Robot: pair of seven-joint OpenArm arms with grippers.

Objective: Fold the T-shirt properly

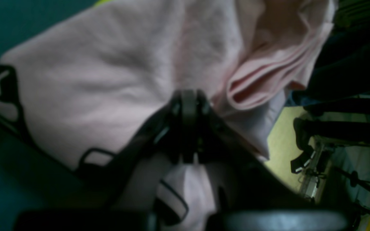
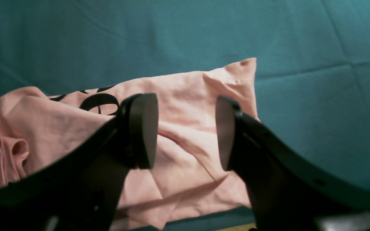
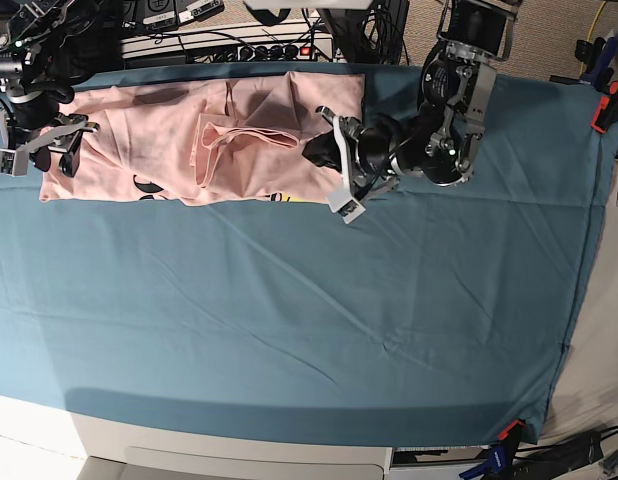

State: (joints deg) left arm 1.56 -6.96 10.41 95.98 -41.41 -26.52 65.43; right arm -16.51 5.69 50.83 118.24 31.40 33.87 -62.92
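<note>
Above soft crumpled pink T-shirt: left end effector shut, empty; right end effector agape, empty.

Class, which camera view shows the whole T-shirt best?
The base view: the T-shirt lies spread along the cloth's far edge, outline complete. The left wrist view shows only blurred folds around the shut left pincer; the right wrist view shows one rumpled end.

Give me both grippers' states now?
Left gripper: shut above the T-shirt, holding nothing.
Right gripper: open, holding nothing.
</note>
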